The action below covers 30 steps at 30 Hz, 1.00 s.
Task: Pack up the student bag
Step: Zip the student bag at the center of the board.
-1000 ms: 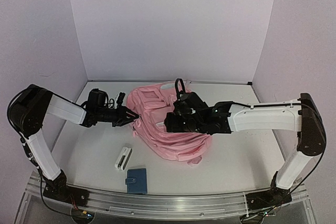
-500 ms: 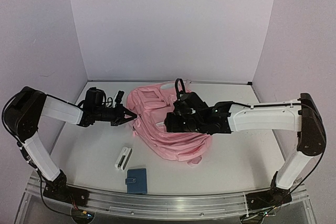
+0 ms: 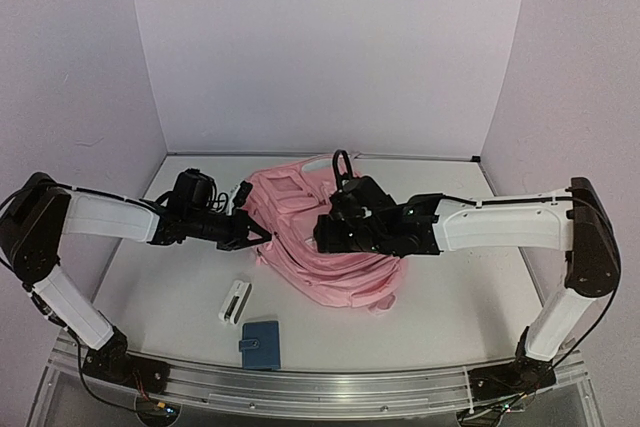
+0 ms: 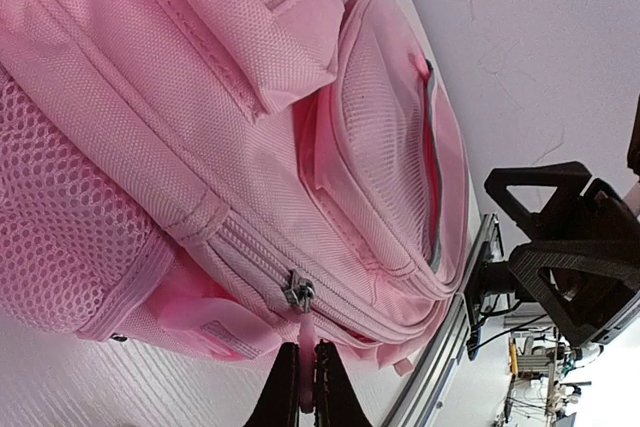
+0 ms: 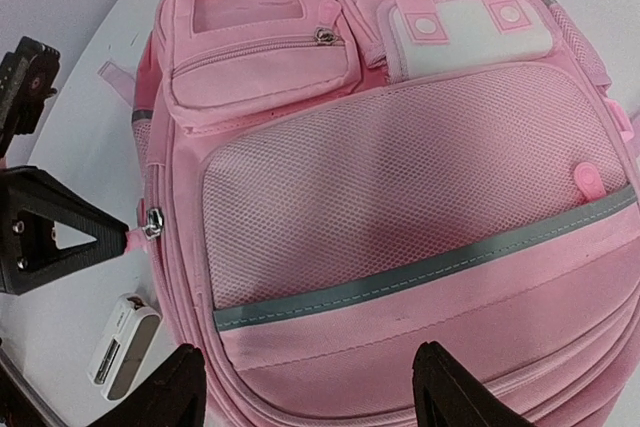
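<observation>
Centre of the top view: student bag [image 3: 330, 277] lies zipped. Left gripper [image 4: 302, 387] pinches its zipper pull [image 4: 303, 332]; right gripper [image 5: 310, 392] spread wide above the front. White device [image 3: 235, 301] and blue wallet [image 3: 261, 344], lower left, unpacked.

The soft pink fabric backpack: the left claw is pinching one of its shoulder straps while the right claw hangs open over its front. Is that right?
Not quite. The left gripper is shut on the pink zipper pull at the side of the backpack, not a strap; the left wrist view shows it. The right gripper does hang open over its front.
</observation>
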Each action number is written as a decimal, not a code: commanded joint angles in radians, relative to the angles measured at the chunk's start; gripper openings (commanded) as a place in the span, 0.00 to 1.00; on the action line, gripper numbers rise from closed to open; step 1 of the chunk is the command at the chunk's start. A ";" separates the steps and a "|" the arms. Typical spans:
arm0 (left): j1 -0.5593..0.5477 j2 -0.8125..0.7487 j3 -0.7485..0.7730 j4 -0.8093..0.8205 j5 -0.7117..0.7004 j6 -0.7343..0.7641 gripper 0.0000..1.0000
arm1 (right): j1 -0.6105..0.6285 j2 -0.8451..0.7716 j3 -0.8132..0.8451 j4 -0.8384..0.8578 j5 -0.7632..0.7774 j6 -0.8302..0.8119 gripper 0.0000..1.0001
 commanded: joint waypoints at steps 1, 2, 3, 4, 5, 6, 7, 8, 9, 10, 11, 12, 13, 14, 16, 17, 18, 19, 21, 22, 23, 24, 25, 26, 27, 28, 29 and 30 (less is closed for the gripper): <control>-0.035 -0.058 0.050 -0.134 -0.057 0.094 0.00 | 0.008 0.044 0.011 0.024 0.008 0.008 0.69; -0.036 -0.065 0.053 -0.159 -0.073 0.107 0.00 | 0.007 0.043 0.008 0.023 0.012 0.020 0.68; -0.038 -0.071 0.058 -0.187 -0.091 0.122 0.00 | 0.007 0.037 0.001 0.023 0.020 0.033 0.68; -0.039 -0.076 0.064 -0.218 -0.104 0.136 0.00 | 0.007 0.025 -0.013 0.023 0.029 0.049 0.68; -0.040 -0.080 0.067 -0.233 -0.106 0.146 0.00 | 0.007 0.006 -0.028 0.023 0.041 0.062 0.69; -0.040 -0.086 0.069 -0.246 -0.106 0.155 0.00 | 0.007 -0.010 -0.041 0.023 0.056 0.076 0.70; -0.041 -0.089 0.069 -0.249 -0.103 0.159 0.00 | 0.006 -0.030 -0.056 0.022 0.064 0.087 0.71; -0.042 -0.092 0.069 -0.252 -0.100 0.163 0.00 | 0.005 -0.049 -0.071 0.020 0.070 0.097 0.71; -0.042 -0.093 0.071 -0.259 -0.099 0.168 0.00 | 0.003 -0.064 -0.082 0.018 0.069 0.109 0.72; -0.042 -0.091 0.074 -0.266 -0.101 0.173 0.00 | -0.004 -0.076 -0.094 0.016 0.062 0.121 0.72; -0.042 -0.090 0.077 -0.272 -0.105 0.178 0.00 | -0.014 -0.084 -0.111 0.015 0.051 0.131 0.72; -0.042 -0.089 0.079 -0.278 -0.108 0.181 0.00 | -0.023 -0.091 -0.124 0.015 0.038 0.143 0.72; -0.042 -0.087 0.082 -0.282 -0.110 0.183 0.00 | -0.031 -0.097 -0.138 0.015 0.029 0.154 0.72; -0.042 -0.086 0.084 -0.285 -0.111 0.186 0.00 | -0.038 -0.101 -0.152 0.015 0.020 0.162 0.72; -0.043 -0.084 0.086 -0.285 -0.111 0.187 0.00 | -0.045 -0.104 -0.165 0.017 0.006 0.171 0.72; -0.042 -0.083 0.087 -0.286 -0.109 0.188 0.00 | -0.048 -0.103 -0.167 0.017 0.001 0.172 0.72; -0.043 -0.081 0.089 -0.287 -0.108 0.190 0.00 | -0.048 -0.099 -0.166 0.019 -0.005 0.171 0.72; -0.043 -0.080 0.090 -0.290 -0.108 0.191 0.00 | -0.049 -0.093 -0.164 0.021 -0.010 0.170 0.72; -0.043 -0.077 0.095 -0.295 -0.106 0.195 0.00 | -0.049 -0.080 -0.155 0.021 -0.020 0.169 0.72; -0.044 -0.078 0.097 -0.298 -0.106 0.197 0.00 | -0.049 -0.073 -0.152 0.022 -0.024 0.170 0.72; -0.044 -0.079 0.098 -0.300 -0.106 0.198 0.00 | -0.049 -0.067 -0.150 0.023 -0.027 0.170 0.71; -0.044 -0.081 0.098 -0.301 -0.106 0.200 0.00 | -0.050 -0.060 -0.148 0.025 -0.030 0.171 0.71; -0.044 -0.084 0.098 -0.302 -0.107 0.202 0.00 | -0.051 -0.053 -0.146 0.026 -0.034 0.173 0.71; -0.044 -0.087 0.097 -0.304 -0.108 0.204 0.00 | -0.053 -0.047 -0.144 0.028 -0.039 0.175 0.70; -0.044 -0.089 0.097 -0.307 -0.109 0.205 0.00 | -0.053 -0.042 -0.142 0.027 -0.048 0.178 0.70; -0.043 -0.091 0.098 -0.313 -0.113 0.208 0.00 | -0.053 -0.039 -0.143 0.027 -0.053 0.183 0.69; -0.044 -0.093 0.099 -0.317 -0.118 0.210 0.00 | -0.053 -0.042 -0.149 0.026 -0.054 0.190 0.69; -0.045 -0.093 0.100 -0.322 -0.122 0.212 0.00 | -0.053 -0.049 -0.158 0.026 -0.051 0.198 0.69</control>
